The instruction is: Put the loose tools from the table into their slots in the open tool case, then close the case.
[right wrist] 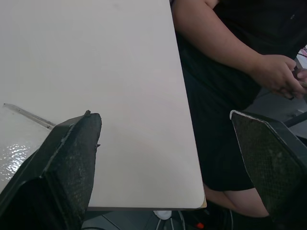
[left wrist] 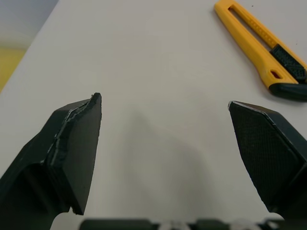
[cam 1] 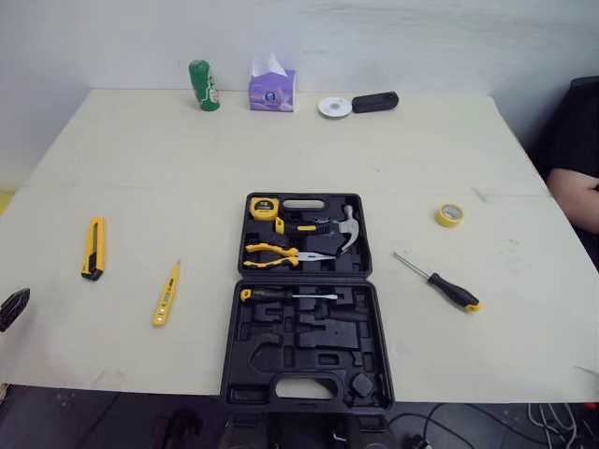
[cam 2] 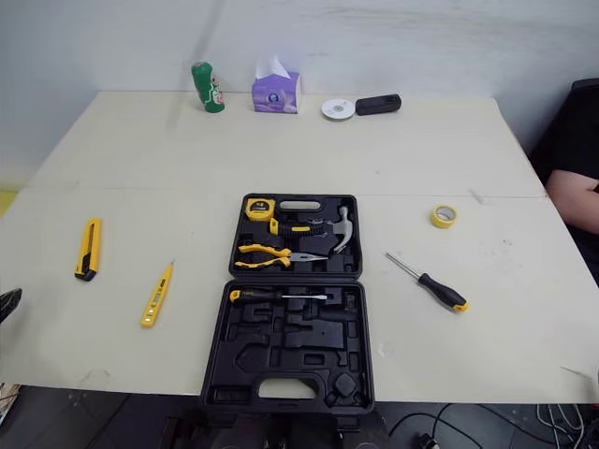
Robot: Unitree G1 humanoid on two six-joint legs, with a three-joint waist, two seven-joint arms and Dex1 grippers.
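Tabletop [cam 1: 140,159], one open case [cam 1: 245,374], one knife [cam 1: 94,248], one screwdriver [cam 1: 440,282]

Tool case [cam 2: 290,339] lies open at centre of table [cam 2: 140,159], holding tape measure [cam 2: 259,208], hammer [cam 2: 325,227], pliers [cam 2: 273,254] and thin screwdriver [cam 2: 278,296]; loose: utility knife [cam 2: 88,248] and tester pen [cam 2: 156,295] to its left, black-handled screwdriver [cam 2: 430,282] and tape roll [cam 2: 445,216] to its right.

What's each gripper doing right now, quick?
Left gripper: open, empty, near the knife.
Right gripper: open, empty.
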